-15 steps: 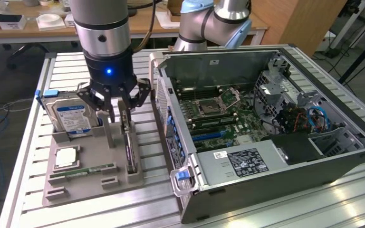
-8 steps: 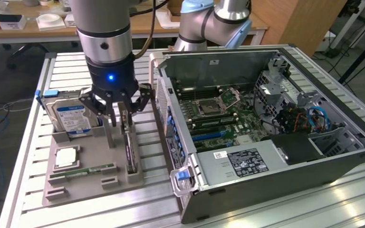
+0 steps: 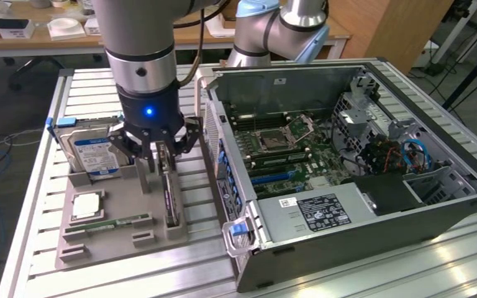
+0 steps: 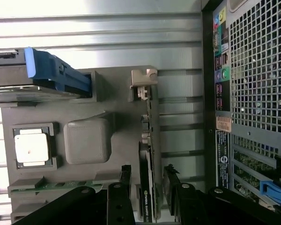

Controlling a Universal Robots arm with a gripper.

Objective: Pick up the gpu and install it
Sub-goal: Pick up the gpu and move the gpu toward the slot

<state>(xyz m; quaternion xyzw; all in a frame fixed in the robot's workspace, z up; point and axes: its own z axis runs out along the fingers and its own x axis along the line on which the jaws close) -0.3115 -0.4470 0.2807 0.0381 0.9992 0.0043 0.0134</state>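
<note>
**Operator:** Where is the gpu right now?

**Arm:** The gpu [image 3: 171, 202] [image 4: 145, 161] stands on its long edge in a slot of the grey tray [image 3: 97, 248] [image 4: 112, 93]. The slot runs along the tray's edge nearest the computer case [image 3: 371, 248] [image 4: 257, 70]. Its silver bracket [image 4: 143, 79] is at the end toward the tray edge where the hard drive [image 3: 94, 152] [image 4: 51, 70] stands upright.

**Operator:** And your end effector?

**Arm:** My end effector [image 3: 156, 171] [image 4: 148, 183] hangs straight down over the card, with its fingers [image 4: 125, 185] spread apart, one on each flat face. From my wrist I see a gap on both sides. I think neither finger touches the card, though the exterior view is too crowded there to confirm it. Nothing is gripped.

**Operator:** What else is on the tabletop?

**Arm:** The tray sits toward the exterior view's left side of the slatted tabletop [image 3: 40, 186] [image 4: 107, 33], just beside the case. In the tray, a square processor chip [image 3: 85, 208] [image 4: 32, 147] lies flat near the edge farthest from the case. A green memory stick [image 3: 110, 223] [image 4: 51, 186] lies in a groove on the side of the chip away from the hard drive. The case lies open on the tabletop at the exterior view's right, with its motherboard [image 3: 288, 143] exposed.
</note>
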